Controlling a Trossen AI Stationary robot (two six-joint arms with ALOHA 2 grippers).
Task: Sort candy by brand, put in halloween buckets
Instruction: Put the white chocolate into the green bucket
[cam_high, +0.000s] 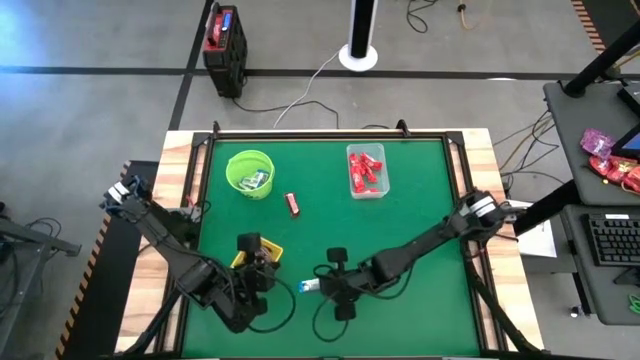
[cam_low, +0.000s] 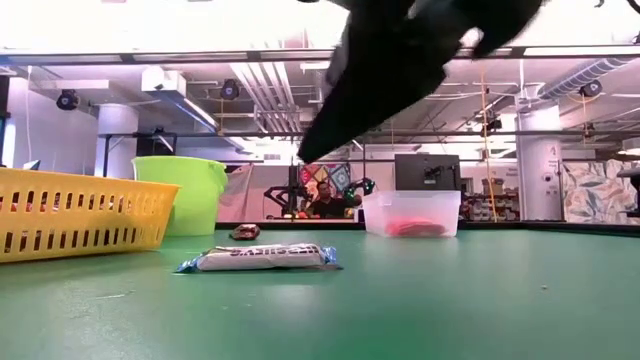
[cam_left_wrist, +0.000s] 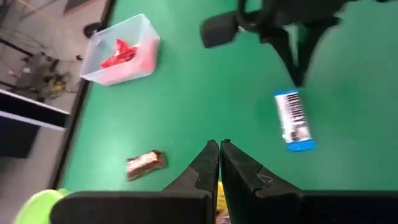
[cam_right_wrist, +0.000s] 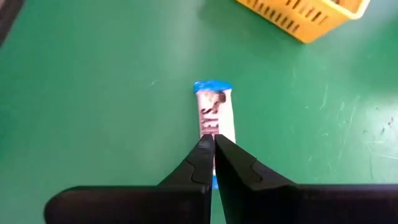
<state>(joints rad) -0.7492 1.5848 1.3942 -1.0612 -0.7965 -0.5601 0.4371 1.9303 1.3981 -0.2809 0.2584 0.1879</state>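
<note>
Blue-and-white bar (cam_right_wrist: 213, 112), flat on green table (cam_high: 420, 200) near yellow basket (cam_high: 262, 252): right gripper (cam_right_wrist: 213, 146) above it, jaws together without visible hold, likely needing reopening; left gripper (cam_left_wrist: 219, 152) closed, moving.

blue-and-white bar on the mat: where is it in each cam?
High: blue-and-white bar at front centre, at the right gripper.
Low: lying flat at centre, nearer than the tubs.
Left wrist: right of centre, beyond the shut left gripper.
Right wrist: centre, fingers shut over its near end.
Shared landmark: yellow basket beside it.
</note>
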